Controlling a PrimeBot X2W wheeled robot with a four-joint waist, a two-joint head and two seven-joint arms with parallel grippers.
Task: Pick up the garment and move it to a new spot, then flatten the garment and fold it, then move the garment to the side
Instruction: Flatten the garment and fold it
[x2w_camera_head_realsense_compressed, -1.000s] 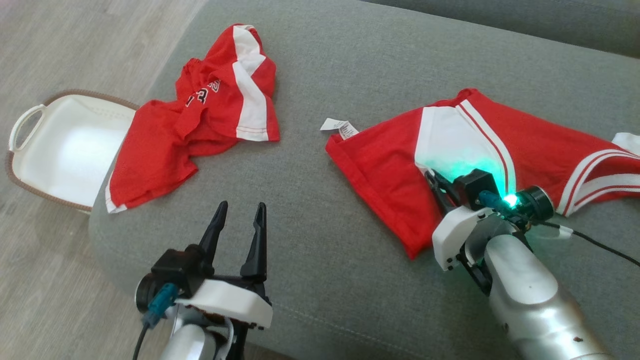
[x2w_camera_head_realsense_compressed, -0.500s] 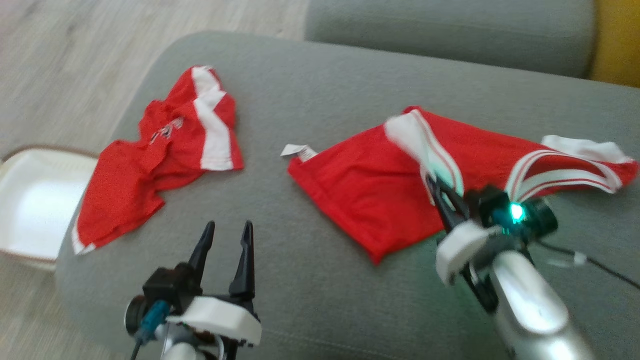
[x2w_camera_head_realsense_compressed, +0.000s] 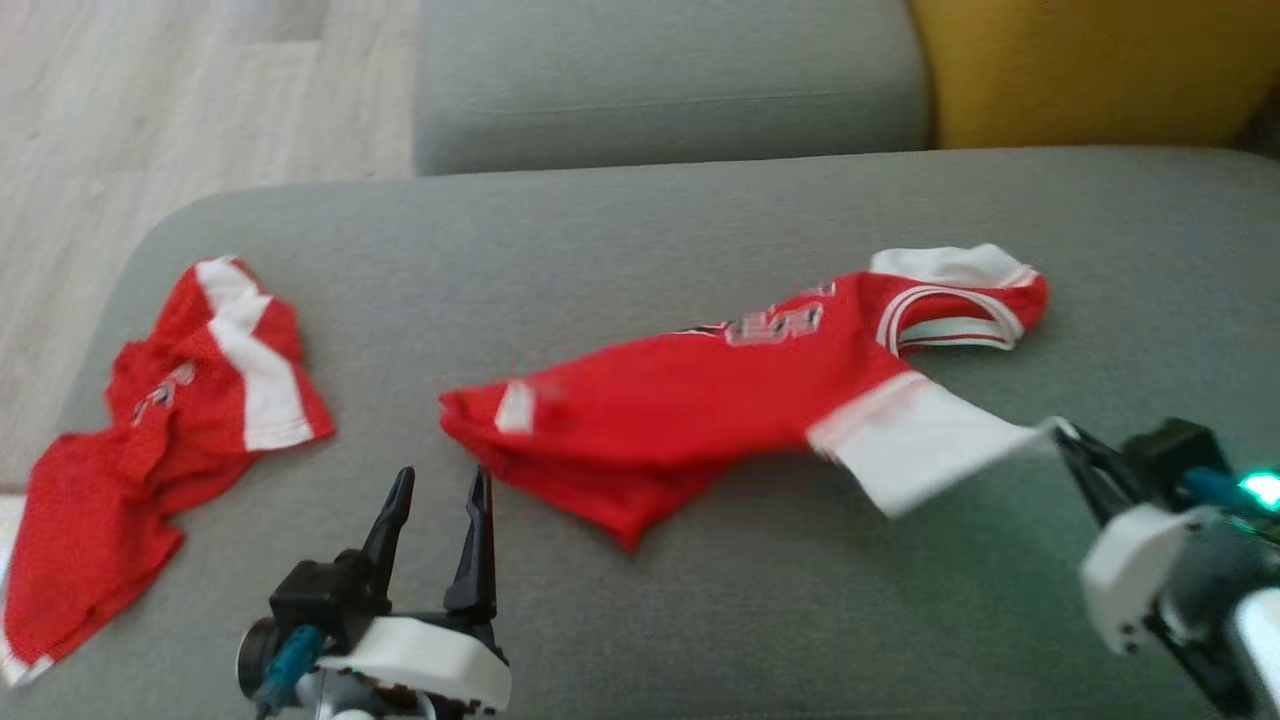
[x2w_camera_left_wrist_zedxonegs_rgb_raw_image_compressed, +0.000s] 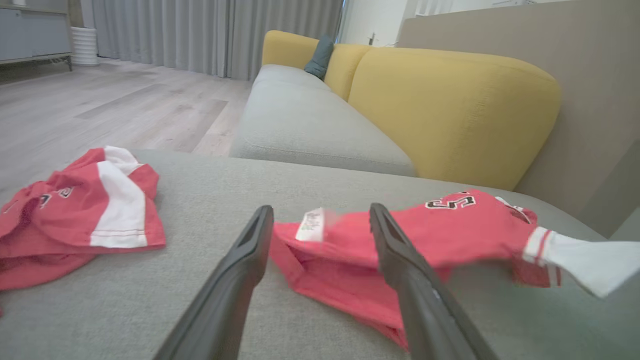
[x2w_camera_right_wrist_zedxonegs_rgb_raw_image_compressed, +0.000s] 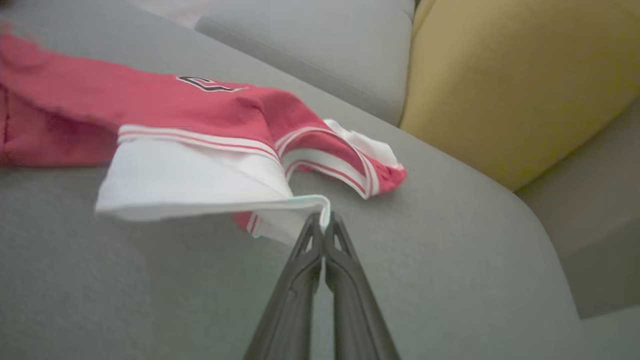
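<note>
The right gripper (x2w_camera_right_wrist_zedxonegs_rgb_raw_image_compressed: 324, 225) pinches the white sleeve (x2w_camera_right_wrist_zedxonegs_rgb_raw_image_compressed: 200, 185) of the red-and-white jersey shirt (x2w_camera_head_realsense_compressed: 700, 400) on the grey fabric sofa cushion (x2w_camera_head_realsense_compressed: 650, 230). The left gripper (x2w_camera_head_realsense_compressed: 441, 478) hovers, jaws spread.

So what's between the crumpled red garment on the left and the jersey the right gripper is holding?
Bare grey cushion separates the crumpled garment from the jersey, as the head view shows.

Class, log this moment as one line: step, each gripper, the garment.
step: move to new spot | right gripper: shut on white sleeve of jersey | left gripper: open, empty | jersey: body on cushion, sleeve raised
</note>
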